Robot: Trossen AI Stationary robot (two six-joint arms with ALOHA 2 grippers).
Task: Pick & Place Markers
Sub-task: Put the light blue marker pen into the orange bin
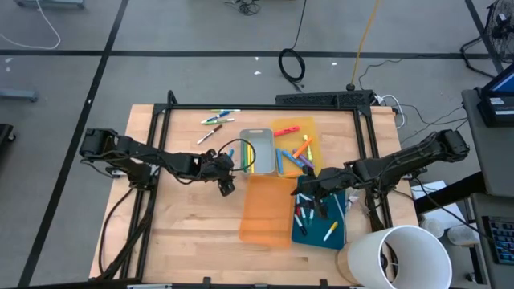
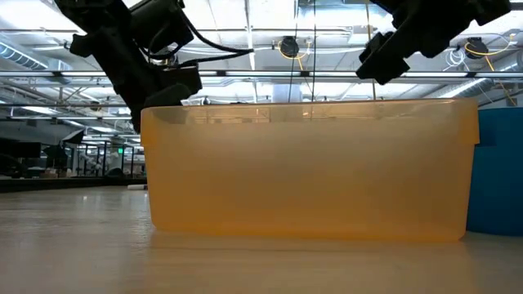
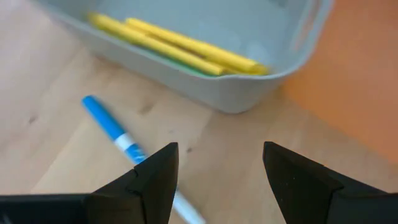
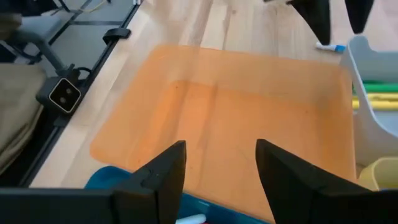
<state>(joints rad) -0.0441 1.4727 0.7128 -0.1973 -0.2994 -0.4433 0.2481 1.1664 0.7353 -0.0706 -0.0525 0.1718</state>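
both grippers open (no writing readable): left gripper above blue marker.

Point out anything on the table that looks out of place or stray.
A few loose markers lie scattered on the bare wood near the table's far edge, outside every tray. A blue marker also lies on the wood beside the grey tray, just in front of the open left hand. Nothing looks spilled or damaged.

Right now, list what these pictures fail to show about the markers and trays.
- Low view: the orange tray fills the frame and hides every marker behind it.
- Left wrist view: the blue marker runs behind the left claw; its far end is hidden.
- High view: markers in the blue tray too small to count.
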